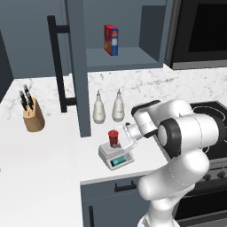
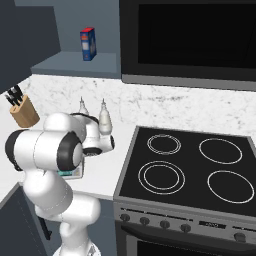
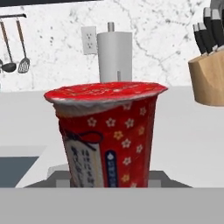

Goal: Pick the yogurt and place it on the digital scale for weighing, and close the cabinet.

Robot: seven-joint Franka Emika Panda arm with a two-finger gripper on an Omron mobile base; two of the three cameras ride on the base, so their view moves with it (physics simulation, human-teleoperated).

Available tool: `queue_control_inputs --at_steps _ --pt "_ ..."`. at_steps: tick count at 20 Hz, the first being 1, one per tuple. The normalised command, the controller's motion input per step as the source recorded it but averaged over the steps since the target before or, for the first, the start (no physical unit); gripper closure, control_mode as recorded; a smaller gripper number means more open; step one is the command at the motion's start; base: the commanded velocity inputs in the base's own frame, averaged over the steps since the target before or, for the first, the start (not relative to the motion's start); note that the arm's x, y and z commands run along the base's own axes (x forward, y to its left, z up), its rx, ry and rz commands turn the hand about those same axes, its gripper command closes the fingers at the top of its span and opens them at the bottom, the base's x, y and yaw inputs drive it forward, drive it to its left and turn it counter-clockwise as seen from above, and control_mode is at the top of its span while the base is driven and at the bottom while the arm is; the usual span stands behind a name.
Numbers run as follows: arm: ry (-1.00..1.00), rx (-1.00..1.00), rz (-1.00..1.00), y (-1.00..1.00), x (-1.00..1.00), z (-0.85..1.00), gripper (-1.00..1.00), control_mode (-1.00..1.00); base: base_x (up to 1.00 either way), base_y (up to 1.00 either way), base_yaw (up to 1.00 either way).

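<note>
The yogurt (image 1: 113, 137), a small red cup with a flower print and a lighter rim, stands upright on the digital scale (image 1: 116, 156) near the counter's front edge. Up close in the hand view, the yogurt (image 3: 107, 135) stands between my gripper's fingers. My gripper (image 1: 120, 135) reaches in from the right at cup height, right against the cup. Its fingertips are hidden, so open or shut is unclear. The cabinet door (image 1: 79, 66) stands swung open, its black bar handle (image 1: 56, 62) facing left.
A red-and-blue box (image 1: 111, 40) stands on the cabinet shelf. Two pale bottles (image 1: 99, 107) stand behind the scale. A knife block (image 1: 33, 115) is at the left. The black stove (image 2: 185, 170) lies to the right. A paper towel roll (image 3: 114, 54) stands against the far wall.
</note>
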Motion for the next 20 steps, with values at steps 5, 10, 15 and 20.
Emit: queue_control_inputs --at_steps 5,10,15,20 --pt "0.0 0.0 0.0 0.0 -0.19 0.0 -1.0 -1.0 0.0 0.0 0.0" --pt "0.02 0.0 0.0 -0.02 -0.11 0.0 -1.0 -1.0 0.0 0.0 0.0" --pt "0.01 0.0 -0.01 -0.48 0.11 -0.02 -1.0 -1.0 0.0 0.0 0.0" --pt "0.03 0.0 0.0 -0.58 0.01 -0.03 -1.0 -1.0 0.0 0.0 0.0"
